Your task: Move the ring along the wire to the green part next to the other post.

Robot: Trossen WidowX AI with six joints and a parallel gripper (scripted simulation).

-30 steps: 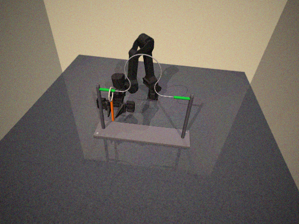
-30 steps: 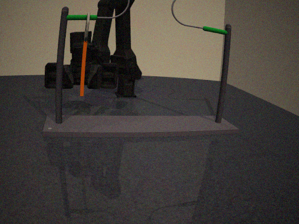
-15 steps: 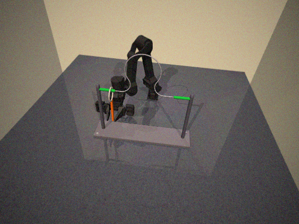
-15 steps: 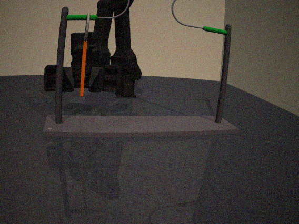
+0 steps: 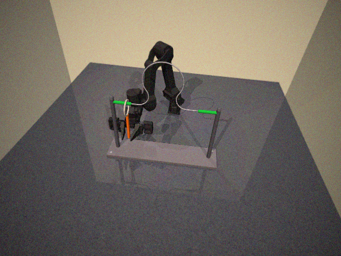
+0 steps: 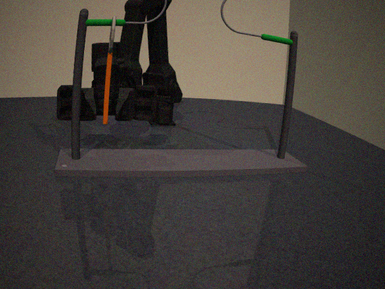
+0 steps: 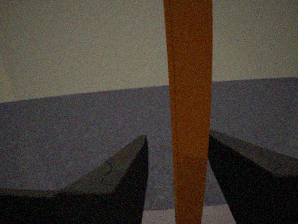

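1. Ring [image 5: 126,110]: hangs on the left green sleeve [image 5: 121,102], beside the post [image 5: 114,121].
2. Handle [image 7: 188,103]: orange, hangs down between the fingers, untouched.
3. Gripper [image 7: 178,185]: partly open, holds nothing.

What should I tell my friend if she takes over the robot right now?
Gripper: open, holding nothing; its fingers stand on either side of the orange handle with gaps showing.
Ring: hangs on the green part by the start post.
Done: gripper lined up around the handle.
Left: close on the handle, carry the ring along the grey wire without touching it, to the other green part, let go, back away.
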